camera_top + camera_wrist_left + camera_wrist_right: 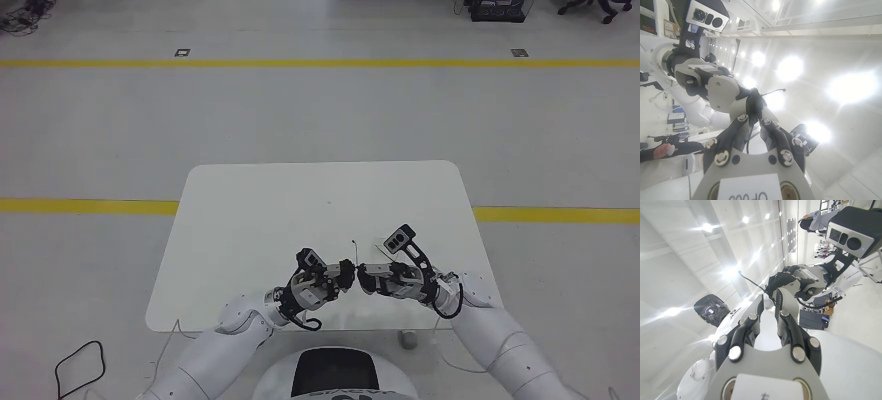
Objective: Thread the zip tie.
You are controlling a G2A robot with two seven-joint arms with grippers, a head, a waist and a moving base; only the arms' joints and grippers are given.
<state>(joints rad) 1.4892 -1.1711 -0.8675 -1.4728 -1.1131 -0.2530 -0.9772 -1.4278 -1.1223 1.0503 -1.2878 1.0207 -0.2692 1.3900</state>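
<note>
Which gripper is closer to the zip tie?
Left. The left gripper is shut on the zip tie, the strap running back through its grasp. The right gripper faces it at the same spot; its grip is unclear.

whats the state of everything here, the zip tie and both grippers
thin black plastic zip tie: held up off the white rounded table, one end sticking out free; whether it is threaded is hidden where the grippers meet
left gripper: shut on the zip tie
right gripper: tip to tip with the left gripper at the zip tie, grip unclear
</note>
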